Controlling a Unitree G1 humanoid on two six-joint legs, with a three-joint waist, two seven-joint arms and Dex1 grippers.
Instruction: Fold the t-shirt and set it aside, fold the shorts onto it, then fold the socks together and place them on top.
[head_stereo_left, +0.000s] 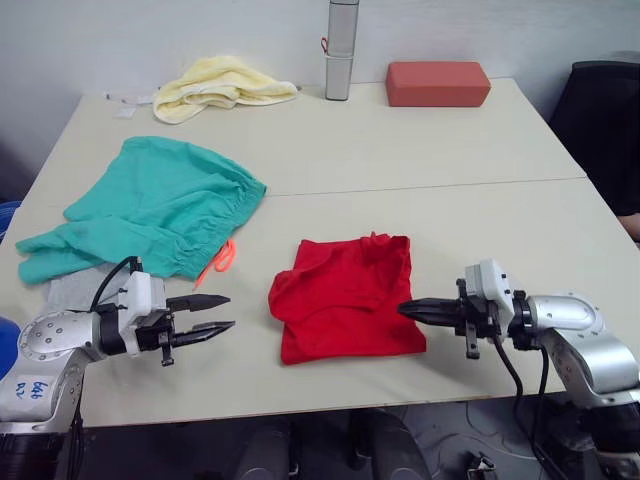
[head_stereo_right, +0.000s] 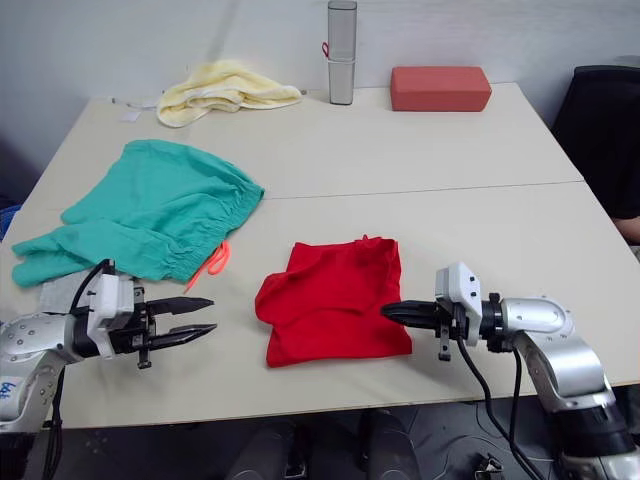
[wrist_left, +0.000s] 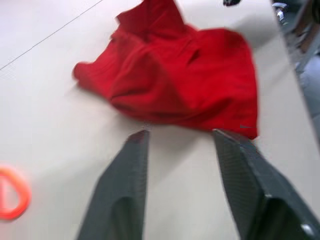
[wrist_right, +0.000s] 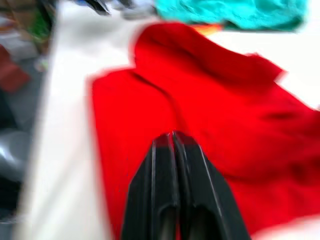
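Two pale tabletops (head_stereo_left: 420, 150) butt together before a plain wall, carrying a yellow towel (head_stereo_left: 222, 84), a brick-red block (head_stereo_left: 438, 83) and a grey canister (head_stereo_left: 341, 50) at the far edge. The left gripper (head_stereo_left: 222, 313) hovers with fingers spread, empty, the folded t-shirt (head_stereo_left: 345, 298) just ahead of it. The right gripper (head_stereo_left: 408, 309), fingers pressed together, points at the shirt's right edge. The shorts (head_stereo_left: 150, 208) lie beyond the left gripper, grey socks (head_stereo_left: 75, 291) beside it.
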